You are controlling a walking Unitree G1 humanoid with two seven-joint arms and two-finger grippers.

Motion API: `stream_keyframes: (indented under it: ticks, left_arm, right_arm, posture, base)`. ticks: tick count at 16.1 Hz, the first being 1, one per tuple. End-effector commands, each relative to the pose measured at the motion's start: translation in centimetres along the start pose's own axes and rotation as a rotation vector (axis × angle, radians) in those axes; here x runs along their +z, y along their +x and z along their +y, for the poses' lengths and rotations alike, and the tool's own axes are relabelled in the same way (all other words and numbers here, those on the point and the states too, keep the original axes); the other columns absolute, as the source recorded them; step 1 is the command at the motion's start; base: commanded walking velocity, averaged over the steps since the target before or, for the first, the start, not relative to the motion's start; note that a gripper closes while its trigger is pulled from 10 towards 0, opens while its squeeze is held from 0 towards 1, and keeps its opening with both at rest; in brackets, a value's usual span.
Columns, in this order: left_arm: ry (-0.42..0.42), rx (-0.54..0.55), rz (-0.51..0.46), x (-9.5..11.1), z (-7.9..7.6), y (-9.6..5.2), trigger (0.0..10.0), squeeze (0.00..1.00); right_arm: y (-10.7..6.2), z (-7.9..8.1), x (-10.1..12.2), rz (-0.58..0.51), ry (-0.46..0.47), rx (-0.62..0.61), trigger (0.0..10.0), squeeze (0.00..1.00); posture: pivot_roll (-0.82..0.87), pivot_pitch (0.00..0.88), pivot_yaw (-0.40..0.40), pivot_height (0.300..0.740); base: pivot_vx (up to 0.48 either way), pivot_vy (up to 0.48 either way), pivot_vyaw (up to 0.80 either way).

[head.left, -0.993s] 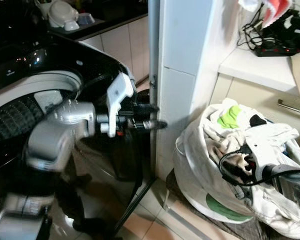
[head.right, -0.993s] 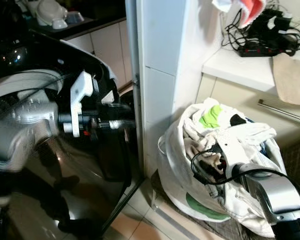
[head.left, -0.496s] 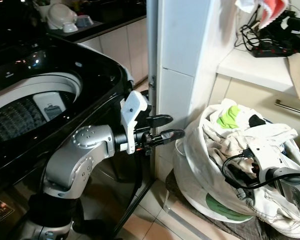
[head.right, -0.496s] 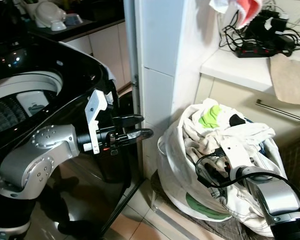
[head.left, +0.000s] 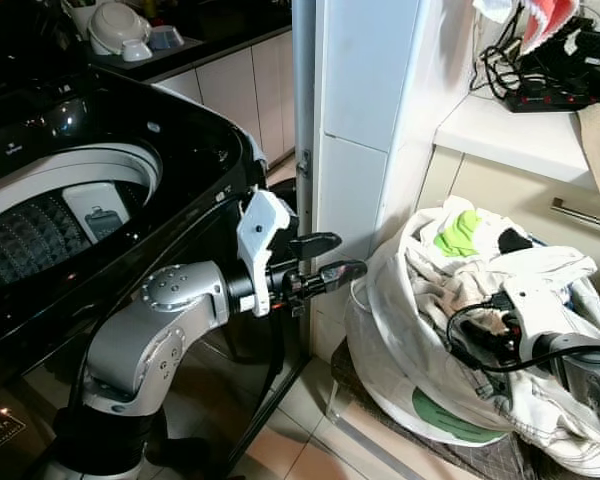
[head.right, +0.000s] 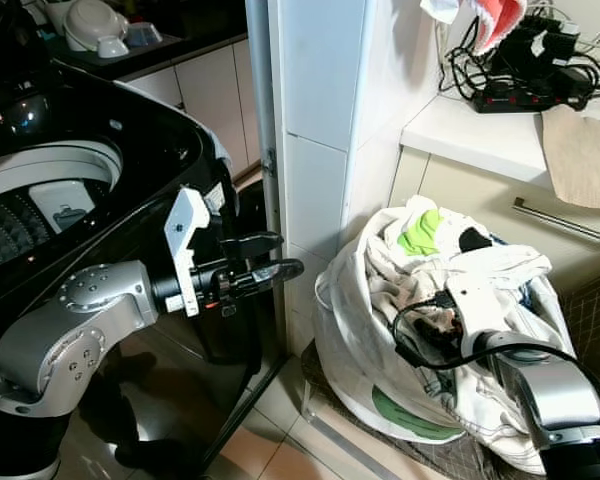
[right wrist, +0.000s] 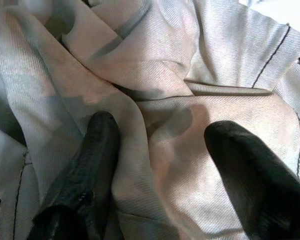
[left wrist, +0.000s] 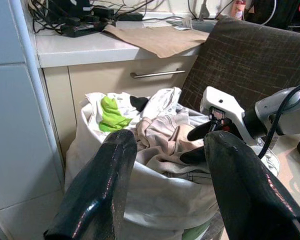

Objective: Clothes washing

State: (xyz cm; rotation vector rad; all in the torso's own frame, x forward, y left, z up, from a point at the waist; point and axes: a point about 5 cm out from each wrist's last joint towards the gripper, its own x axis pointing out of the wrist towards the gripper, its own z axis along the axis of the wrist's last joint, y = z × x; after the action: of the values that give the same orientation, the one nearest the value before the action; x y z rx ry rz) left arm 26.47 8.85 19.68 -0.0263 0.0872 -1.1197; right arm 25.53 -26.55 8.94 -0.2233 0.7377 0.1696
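Reaching right claw (right wrist: pixel 155 200) into laundry (head.right: pixel 420 290).

head eyes down over washer (head.left: pixel 70 190) and laundry bag (head.left: pixel 400 350) (wrist cameras closer in)

A white tiled pillar (head.left: pixel 365 120) stands straight ahead of me, and to my right of it a white tabletop (head.left: pixel 525 135) carries a tangle of black cables and a power strip (head.left: pixel 555 75), with a brown cloth (left wrist: pixel 157 40) lying beside them. Under the tabletop is a drawer with a metal handle (left wrist: pixel 155 74). Far to my left, white dishes (head.left: pixel 125 30) sit on a dark counter (head.left: pixel 195 55), and the floor (head.left: pixel 300 425) is pale tile.
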Motion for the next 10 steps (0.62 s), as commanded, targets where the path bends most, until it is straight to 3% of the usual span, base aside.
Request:
stream_keyframes:
  ticks: [1, 10]
  left_arm:
    - [-0.002, -0.005, 0.005, -0.04, -0.32, -0.1, 10.0, 0.0]
    - [-0.005, -0.023, 0.023, -0.62, -0.84, -0.31, 10.0, 0.0]
  right_arm:
    - [-0.08, -0.23, 0.07, -0.016, 0.022, 0.005, 0.0, 0.0]
    - [-0.32, 0.02, 0.19, -0.046, 0.086, 0.069, 0.0, 0.0]
  posture:
    - [-0.09, 0.0, 0.051, 0.74]
    - [-0.09, 0.0, 0.05, 0.74]
  base:
    - [0.0, 0.0, 0.0]
    - [0.0, 0.0, 0.0]
